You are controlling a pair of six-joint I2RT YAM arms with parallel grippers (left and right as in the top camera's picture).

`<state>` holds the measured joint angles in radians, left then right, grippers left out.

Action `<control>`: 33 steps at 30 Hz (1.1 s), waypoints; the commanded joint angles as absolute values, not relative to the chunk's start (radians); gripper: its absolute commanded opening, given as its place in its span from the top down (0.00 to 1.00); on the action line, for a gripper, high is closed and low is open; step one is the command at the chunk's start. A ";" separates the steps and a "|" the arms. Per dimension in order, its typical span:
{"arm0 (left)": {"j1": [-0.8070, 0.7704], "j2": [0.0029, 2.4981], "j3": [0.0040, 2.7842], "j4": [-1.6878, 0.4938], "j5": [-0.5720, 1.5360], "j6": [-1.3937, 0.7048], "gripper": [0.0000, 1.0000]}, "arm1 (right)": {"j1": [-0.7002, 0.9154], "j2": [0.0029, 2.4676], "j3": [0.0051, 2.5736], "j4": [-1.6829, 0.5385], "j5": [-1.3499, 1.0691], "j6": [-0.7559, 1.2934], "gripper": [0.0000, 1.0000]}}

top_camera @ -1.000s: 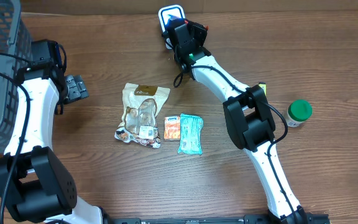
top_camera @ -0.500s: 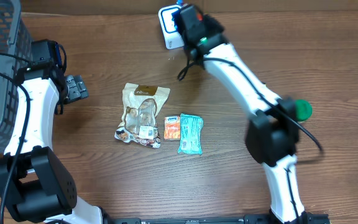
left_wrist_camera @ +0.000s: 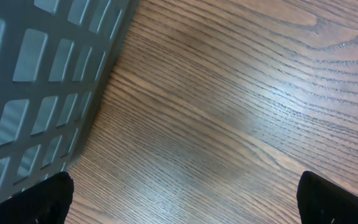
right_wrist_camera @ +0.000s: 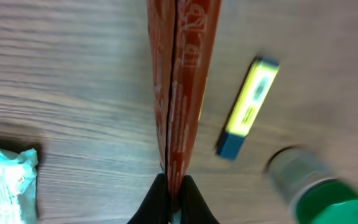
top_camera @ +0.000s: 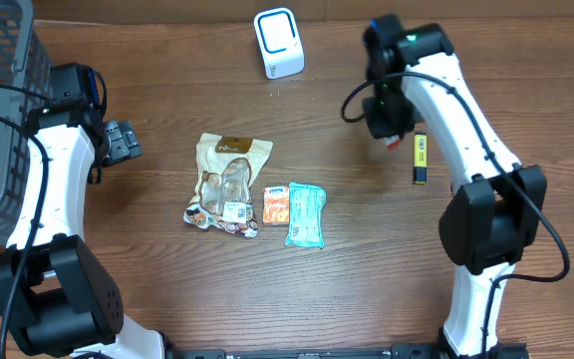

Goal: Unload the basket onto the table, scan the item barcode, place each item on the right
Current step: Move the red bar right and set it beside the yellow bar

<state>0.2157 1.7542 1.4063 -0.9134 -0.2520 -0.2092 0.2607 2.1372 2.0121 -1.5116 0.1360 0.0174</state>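
**Overhead:** The left hand (top_camera: 123, 141) sits released, jaws spread, near the basket (top_camera: 18, 60). The right hand (top_camera: 392, 135) hangs over the counter (top_camera: 167, 289), to the right of the white scanner (top_camera: 279, 42) and well apart from it, near a yellow marker (top_camera: 420, 160). A snack bag (top_camera: 229, 181), an orange packet (top_camera: 276, 204) and a teal packet (top_camera: 305, 214) lie mid-counter.

**Left wrist:** The fingertips (left_wrist_camera: 42, 199) stand wide apart above bare wood, with the basket wall at left.

**Right wrist:** The right hand is clenched on a red packet (right_wrist_camera: 179, 93), held edge-on above the counter. The marker and a green-capped bottle (right_wrist_camera: 316, 193) lie on the counter beside it.
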 commanded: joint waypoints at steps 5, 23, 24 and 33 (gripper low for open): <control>0.209 1.739 1.422 -0.912 -0.262 -0.205 0.00 | 0.165 2.146 1.810 -1.417 0.012 0.109 0.95; 0.209 1.739 1.422 -0.912 -0.262 -0.205 0.00 | 0.128 2.147 1.572 -1.205 0.163 0.206 0.93; 0.209 1.739 1.422 -0.912 -0.262 -0.205 0.00 | 0.123 2.147 1.570 -1.206 0.172 0.211 0.93; 0.209 1.739 1.422 -0.912 -0.262 -0.205 0.00 | 0.095 2.148 1.570 -1.209 0.187 0.210 0.92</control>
<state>0.2157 1.7542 1.4063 -0.9134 -0.2516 -0.2092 0.1043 2.1414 1.5772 -1.2125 0.1642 0.1925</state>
